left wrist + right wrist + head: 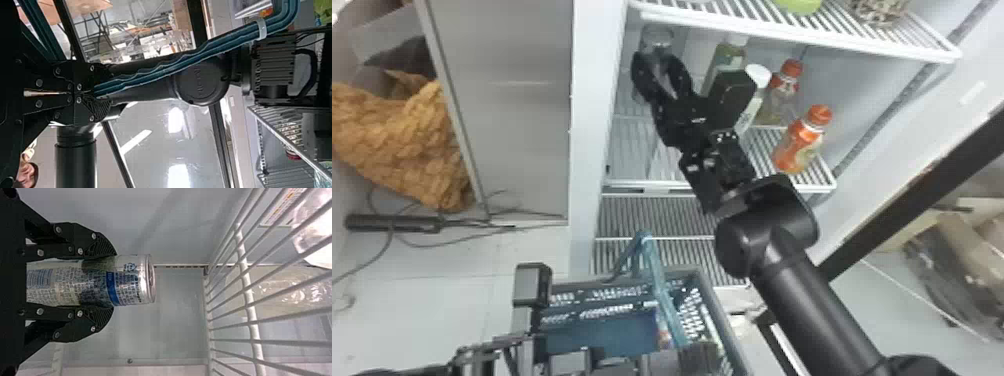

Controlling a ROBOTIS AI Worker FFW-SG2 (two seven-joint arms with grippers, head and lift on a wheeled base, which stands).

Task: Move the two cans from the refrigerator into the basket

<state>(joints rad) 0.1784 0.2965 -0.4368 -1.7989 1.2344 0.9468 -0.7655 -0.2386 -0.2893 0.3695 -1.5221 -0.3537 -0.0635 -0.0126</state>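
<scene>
In the head view, the right gripper (660, 70) is inside the refrigerator (598, 100), its two fingers parted around a silver can (657, 37), below the upper shelf (782, 37), near that shelf's left edge. The left gripper (701, 354) is low in the basket area; its jaws are too dark here to read. The basket (727, 330) stands before the refrigerator, its blue handle (657, 270) raised over the middle and right part. Inside is a small thing with some red on it (664, 336), near the right wall, too blurred to name. The right arm comes from the bottom right corner, stretched forward and leftward over the lower shelves. An orange bottle (799, 145) stands close to the front right corner of the middle shelf (812, 188), with a red-capped bottle (782, 95) behind it.

In the left wrist view, the left gripper's jaws are nearly together, with nothing between them.

In the right wrist view, the right gripper's jaws stand about a can's width apart, one on each side of the can. It lies lengthwise along the fingers (102, 244), its metal end sticking out past their tips, apart from the wire shelf.
</scene>
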